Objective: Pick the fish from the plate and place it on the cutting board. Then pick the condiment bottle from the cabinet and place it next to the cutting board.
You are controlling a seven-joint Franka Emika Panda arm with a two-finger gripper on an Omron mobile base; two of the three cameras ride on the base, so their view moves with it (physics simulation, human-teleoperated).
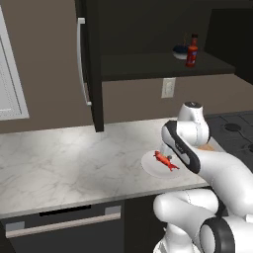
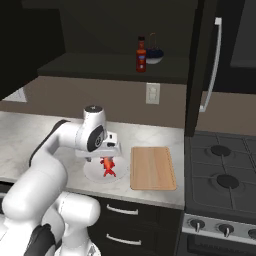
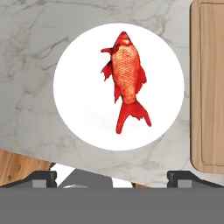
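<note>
fish (image 3: pixel 126 78) on plate (image 3: pixel 78 109), end effector (image 3: pixel 111 177) open above

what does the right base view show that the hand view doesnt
Right base view alone: the condiment bottle on the cabinet shelf beside a dark bowl, the stove, and the arm above the plate.
Hand view alone: the fish's scales and forked tail from straight above, with the jaws wide apart and holding nothing.
Both: the fish on the plate, with the cutting board beside it.
</note>
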